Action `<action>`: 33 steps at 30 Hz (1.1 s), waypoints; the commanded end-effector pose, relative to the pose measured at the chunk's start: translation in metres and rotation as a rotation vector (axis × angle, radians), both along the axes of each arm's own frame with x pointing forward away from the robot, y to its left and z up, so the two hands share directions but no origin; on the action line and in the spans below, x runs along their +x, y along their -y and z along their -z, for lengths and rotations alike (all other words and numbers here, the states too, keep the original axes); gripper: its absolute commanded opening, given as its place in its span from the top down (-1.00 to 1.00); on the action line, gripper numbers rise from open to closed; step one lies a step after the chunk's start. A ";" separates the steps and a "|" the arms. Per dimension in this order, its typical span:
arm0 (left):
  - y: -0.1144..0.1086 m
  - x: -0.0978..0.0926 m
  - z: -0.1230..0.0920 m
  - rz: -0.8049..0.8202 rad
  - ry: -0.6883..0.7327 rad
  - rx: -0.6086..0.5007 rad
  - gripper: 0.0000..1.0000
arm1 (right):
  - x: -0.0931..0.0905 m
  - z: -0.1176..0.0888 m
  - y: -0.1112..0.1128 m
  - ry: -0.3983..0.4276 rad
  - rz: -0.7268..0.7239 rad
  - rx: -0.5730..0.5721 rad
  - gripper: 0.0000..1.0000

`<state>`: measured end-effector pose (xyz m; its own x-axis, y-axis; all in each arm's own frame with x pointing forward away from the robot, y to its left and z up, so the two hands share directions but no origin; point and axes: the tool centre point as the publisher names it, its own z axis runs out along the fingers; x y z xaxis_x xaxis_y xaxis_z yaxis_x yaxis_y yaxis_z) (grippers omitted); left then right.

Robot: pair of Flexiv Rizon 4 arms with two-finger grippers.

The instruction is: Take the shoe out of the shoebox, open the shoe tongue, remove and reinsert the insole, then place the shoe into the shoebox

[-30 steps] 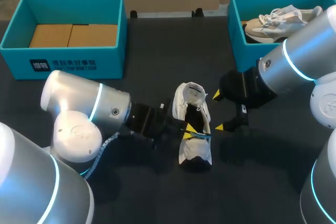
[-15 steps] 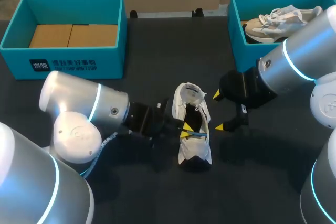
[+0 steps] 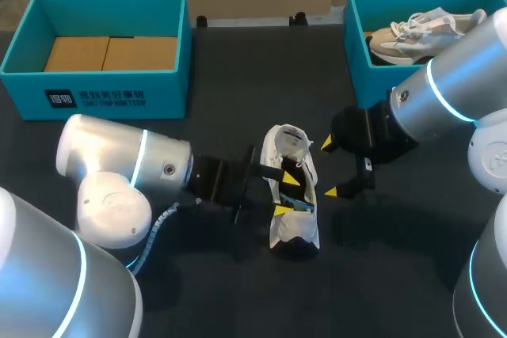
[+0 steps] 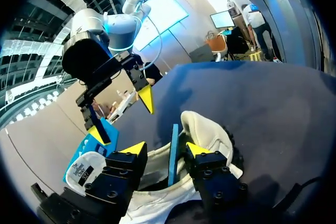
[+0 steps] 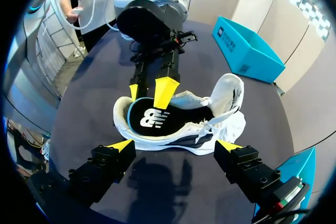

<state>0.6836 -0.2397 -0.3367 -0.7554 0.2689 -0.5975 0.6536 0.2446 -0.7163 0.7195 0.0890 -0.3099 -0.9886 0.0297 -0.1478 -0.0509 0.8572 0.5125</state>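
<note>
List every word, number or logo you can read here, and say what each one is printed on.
Left shoebox, front wall: white print, too blurred to read.
Insole: white brand logo, left unquoted.
Shoe tongue label: white tag, print too small to read.
No other text shows.

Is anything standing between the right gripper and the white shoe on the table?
Nothing visible. Only bare table lies between the right gripper and the shoe; the left gripper is at the shoe's opening.

The blue insole (image 4: 172, 153) is being straddled, untouched, by the left end effector's (image 4: 165, 149) spread fingers inside the white shoe (image 4: 210, 129). Ahead, the right end effector (image 4: 122, 116) is being held open above the bench (image 4: 268, 108).
</note>
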 end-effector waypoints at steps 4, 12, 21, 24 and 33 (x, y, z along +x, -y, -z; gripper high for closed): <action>0.005 -0.006 0.009 0.007 -0.020 0.014 1.00 | -0.001 0.001 0.000 0.002 0.001 0.000 -1.00; 0.010 -0.001 0.017 -0.002 -0.036 0.021 1.00 | -0.001 0.001 0.000 0.002 0.001 0.000 -1.00; 0.008 0.000 0.032 -0.020 -0.071 0.054 1.00 | -0.001 0.001 0.000 0.002 0.001 0.000 -1.00; 0.004 0.001 0.033 -0.032 -0.079 0.059 1.00 | -0.001 0.001 0.000 0.002 0.001 0.000 -1.00; -0.006 0.002 0.005 -0.041 -0.056 0.014 -0.79 | -0.001 0.001 0.000 0.002 0.001 0.000 -1.00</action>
<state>0.6894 -0.2417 -0.3483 -0.8017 0.2479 -0.5440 0.5970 0.2874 -0.7490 0.7195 0.0890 -0.3099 -0.9886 0.0297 -0.1478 -0.0509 0.8572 0.5125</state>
